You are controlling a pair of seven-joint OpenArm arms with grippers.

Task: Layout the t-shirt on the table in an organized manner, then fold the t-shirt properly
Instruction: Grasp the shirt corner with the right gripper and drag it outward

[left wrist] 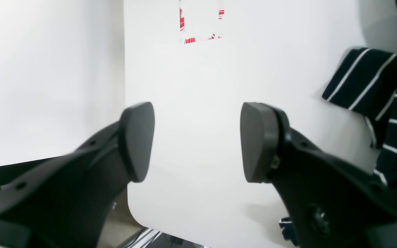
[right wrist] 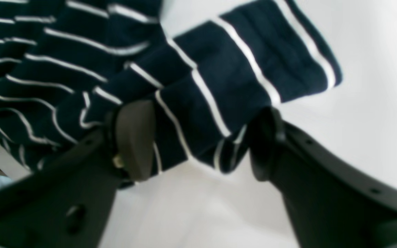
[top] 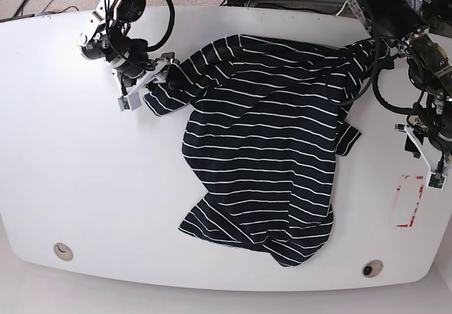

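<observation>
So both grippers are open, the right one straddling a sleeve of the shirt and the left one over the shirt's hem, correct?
Not quite. The left gripper is open, but over bare table, beside the shirt, not over its hem; the left wrist view shows only white surface between its fingers. The rest holds: the right gripper is open and straddles a sleeve.

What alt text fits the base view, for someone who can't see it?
A black t-shirt with thin white stripes lies rumpled on a glossy white table, its hem bunched. The right gripper is at the sleeve on the view's left; the left gripper hangs open over bare table near a red outline mark.
</observation>
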